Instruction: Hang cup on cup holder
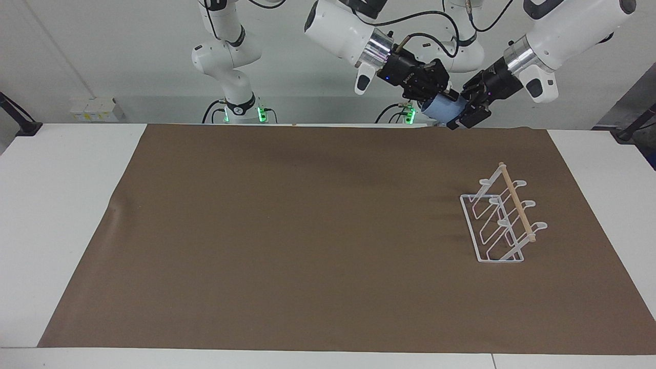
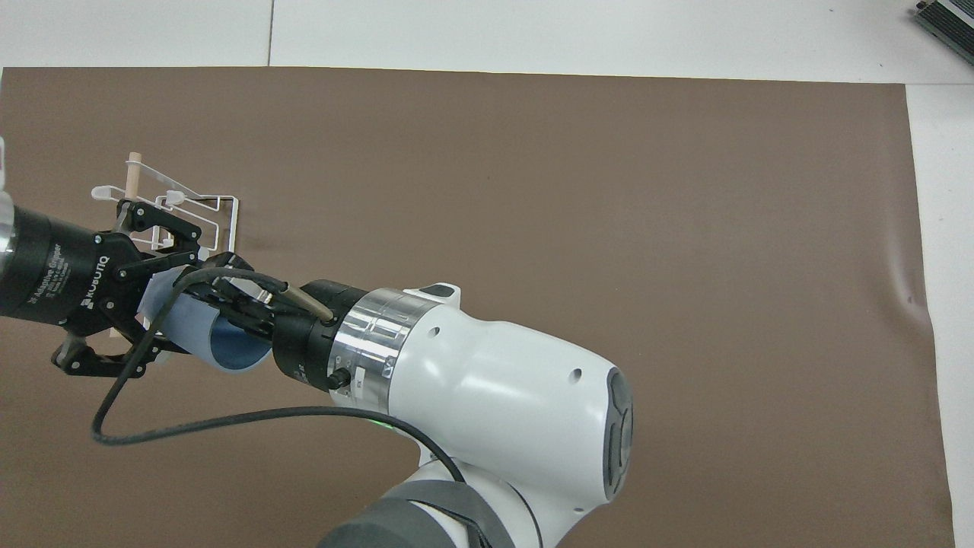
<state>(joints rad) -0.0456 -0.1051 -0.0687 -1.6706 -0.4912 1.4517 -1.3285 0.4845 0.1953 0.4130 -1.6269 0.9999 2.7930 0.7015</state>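
The light-blue cup [image 1: 442, 108] [image 2: 186, 329] hangs on its side in the air, over the robots' edge of the brown mat at the left arm's end. My left gripper [image 1: 465, 110] [image 2: 183, 304] is shut on the cup's narrow base end. My right gripper [image 1: 442, 95] [image 2: 240, 308] is at the cup's open rim, and its grip cannot be made out. The white wire cup holder [image 1: 505, 220] [image 2: 186, 213] with its wooden rod stands on the mat, farther from the robots than the cup, with nothing on its prongs.
The brown mat [image 1: 307, 230] covers most of the white table [image 1: 61, 205]. In the overhead view the right arm's big white wrist [image 2: 494, 403] covers part of the mat. A black cable [image 2: 228, 418] loops from that wrist over the cup.
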